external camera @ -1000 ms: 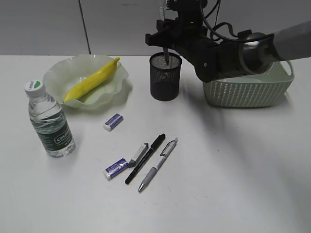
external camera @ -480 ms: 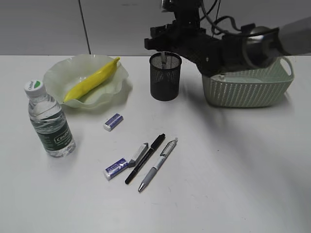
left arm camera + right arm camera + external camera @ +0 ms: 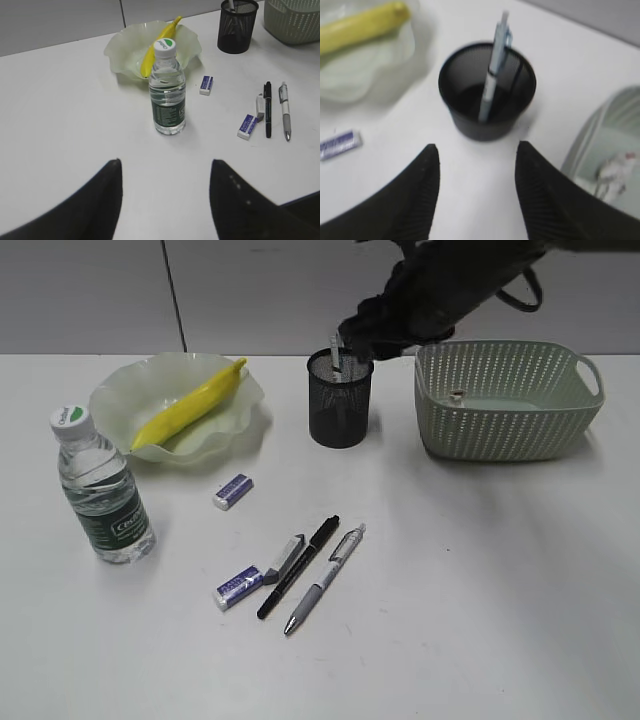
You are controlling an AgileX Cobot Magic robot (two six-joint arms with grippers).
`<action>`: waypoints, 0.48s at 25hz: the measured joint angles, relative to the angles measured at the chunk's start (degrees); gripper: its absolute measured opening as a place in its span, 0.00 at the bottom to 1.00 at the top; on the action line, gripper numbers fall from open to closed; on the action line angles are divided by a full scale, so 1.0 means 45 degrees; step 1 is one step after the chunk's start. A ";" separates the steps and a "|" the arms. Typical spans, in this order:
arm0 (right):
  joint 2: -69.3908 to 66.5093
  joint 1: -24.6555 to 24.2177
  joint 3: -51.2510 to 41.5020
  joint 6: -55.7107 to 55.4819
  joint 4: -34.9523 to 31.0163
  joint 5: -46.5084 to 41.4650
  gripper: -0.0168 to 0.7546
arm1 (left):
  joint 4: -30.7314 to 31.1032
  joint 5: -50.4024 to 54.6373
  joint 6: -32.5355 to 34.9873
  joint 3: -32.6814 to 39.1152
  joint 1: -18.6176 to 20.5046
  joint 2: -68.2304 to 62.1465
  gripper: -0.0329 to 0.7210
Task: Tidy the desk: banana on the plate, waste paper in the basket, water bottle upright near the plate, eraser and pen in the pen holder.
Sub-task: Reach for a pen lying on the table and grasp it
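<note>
The banana (image 3: pixel 190 403) lies on the pale green plate (image 3: pixel 115 390). The water bottle (image 3: pixel 100 485) stands upright on the desk (image 3: pixel 480 580), left of the plate. The black pen holder (image 3: pixel 340 400) holds one pen (image 3: pixel 492 75). Two erasers (image 3: pixel 232 491) (image 3: pixel 238 586), a small grey piece (image 3: pixel 286 555), a black pen (image 3: pixel 298 566) and a grey pen (image 3: pixel 325 578) lie on the desk. The waste paper (image 3: pixel 615 170) lies in the basket (image 3: pixel 510 400). My right gripper (image 3: pixel 476 150) is open and empty above the pen holder. My left gripper (image 3: pixel 165 167) is open and empty, near the bottle.
The wall runs along the desk's back edge. In the left wrist view the desk's near edge (image 3: pixel 300 200) shows at lower right.
My right arm has shifted a little but is still over the pen holder. A pen now stands in the holder, free of the gripper. The basket is uncovered.
</note>
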State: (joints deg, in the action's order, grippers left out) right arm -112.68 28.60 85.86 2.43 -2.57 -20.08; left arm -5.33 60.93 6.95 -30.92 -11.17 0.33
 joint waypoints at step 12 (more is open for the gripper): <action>0.5806 0.0000 -0.3579 -0.0056 0.0080 -0.6932 0.54 | 0.0000 0.0000 0.0000 0.0000 0.0000 0.0000 0.60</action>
State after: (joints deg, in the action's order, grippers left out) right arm -86.56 28.60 69.75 2.18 -2.21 -51.28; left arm -5.33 60.93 6.95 -30.92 -11.17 0.33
